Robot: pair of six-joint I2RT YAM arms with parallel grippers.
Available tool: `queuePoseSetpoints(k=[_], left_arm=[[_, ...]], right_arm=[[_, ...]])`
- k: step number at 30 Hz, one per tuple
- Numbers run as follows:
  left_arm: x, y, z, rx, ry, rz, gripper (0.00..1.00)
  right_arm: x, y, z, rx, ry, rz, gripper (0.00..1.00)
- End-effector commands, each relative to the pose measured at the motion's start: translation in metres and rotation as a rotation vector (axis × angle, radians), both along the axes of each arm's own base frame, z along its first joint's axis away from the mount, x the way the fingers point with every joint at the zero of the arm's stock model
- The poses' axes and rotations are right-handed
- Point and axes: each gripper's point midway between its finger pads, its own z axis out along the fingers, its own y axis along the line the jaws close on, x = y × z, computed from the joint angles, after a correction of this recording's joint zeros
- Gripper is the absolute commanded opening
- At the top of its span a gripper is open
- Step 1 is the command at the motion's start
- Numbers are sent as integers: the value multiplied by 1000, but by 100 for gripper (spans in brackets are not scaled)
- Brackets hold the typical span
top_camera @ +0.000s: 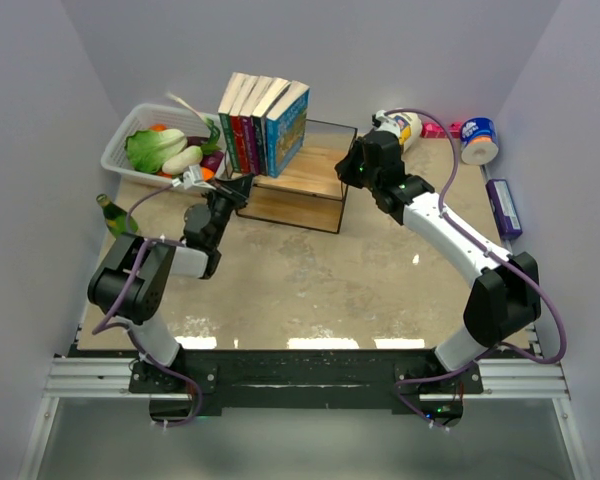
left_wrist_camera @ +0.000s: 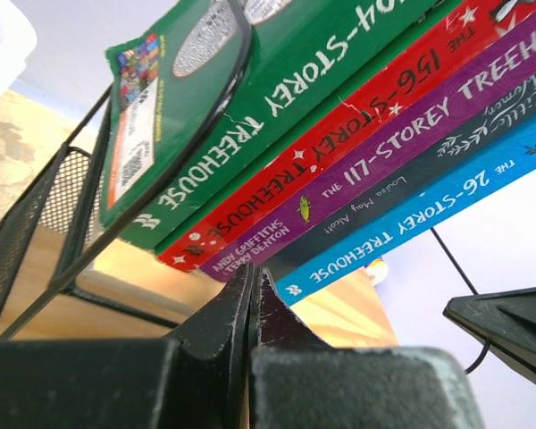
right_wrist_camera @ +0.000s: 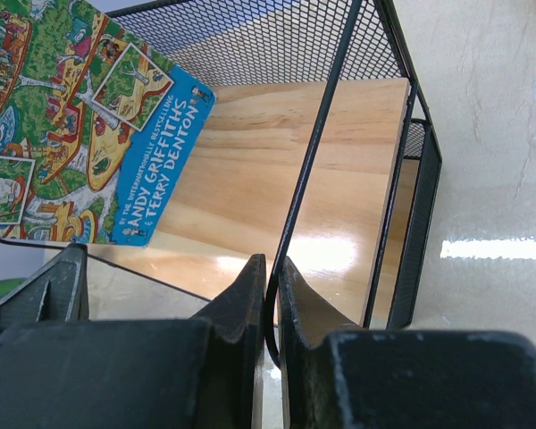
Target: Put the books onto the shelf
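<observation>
Several books (top_camera: 265, 125) stand side by side at the left end of the shelf (top_camera: 310, 185), leaning left. From below I read a green spine (left_wrist_camera: 277, 98), then red (left_wrist_camera: 339, 152), purple (left_wrist_camera: 402, 134), dark grey (left_wrist_camera: 402, 192) and blue (left_wrist_camera: 429, 223). My left gripper (top_camera: 242, 188) is shut with nothing in it, just under the books at the shelf's front left corner (left_wrist_camera: 36, 214). My right gripper (top_camera: 348, 168) is shut on a thin black wire (right_wrist_camera: 308, 179) of the shelf's frame at its right end. The blue cartoon cover (right_wrist_camera: 80, 116) stands over the wooden board (right_wrist_camera: 286, 179).
A white basket (top_camera: 120, 140) of vegetables stands left of the shelf, and a green bottle (top_camera: 115, 213) lies by the left wall. At the back right are a white and yellow bottle (top_camera: 405, 125), a blue and white roll (top_camera: 478, 138) and a long purple box (top_camera: 503, 207).
</observation>
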Motion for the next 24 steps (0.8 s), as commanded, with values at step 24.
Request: queuePoseSetpoints(k=[24], left_arm=[[-29,45,115,-63,-385,142,0]], right_arm=[[4,11,1,1,-9,39,1]])
